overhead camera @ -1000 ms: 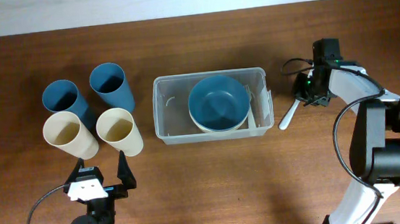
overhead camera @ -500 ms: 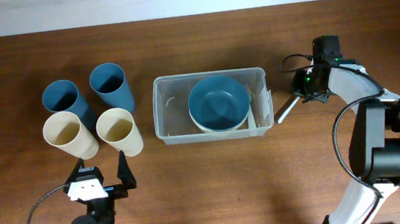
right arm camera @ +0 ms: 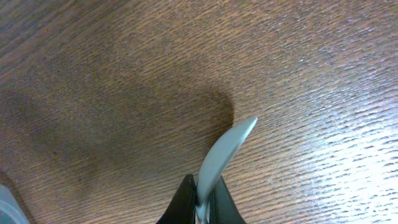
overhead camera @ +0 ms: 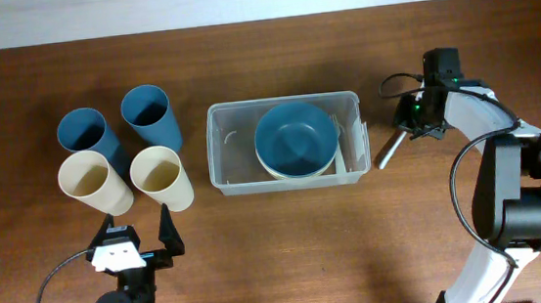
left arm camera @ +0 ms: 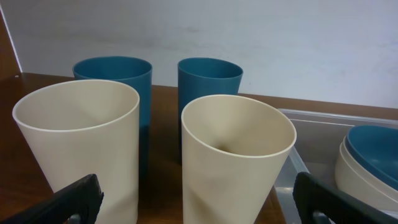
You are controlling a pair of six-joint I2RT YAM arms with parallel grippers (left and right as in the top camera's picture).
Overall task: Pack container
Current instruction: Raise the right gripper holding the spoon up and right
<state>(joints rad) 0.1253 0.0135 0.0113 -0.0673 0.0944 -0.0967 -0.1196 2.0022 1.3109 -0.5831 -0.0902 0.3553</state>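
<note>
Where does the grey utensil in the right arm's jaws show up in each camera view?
Overhead: the grey utensil is just right of the container, pinched by the right gripper.
Left wrist: not in it.
Right wrist: bottom centre, sticking out from the shut jaws over bare wood.
Shared landmark: the brown wooden table shows in all three views.
</note>
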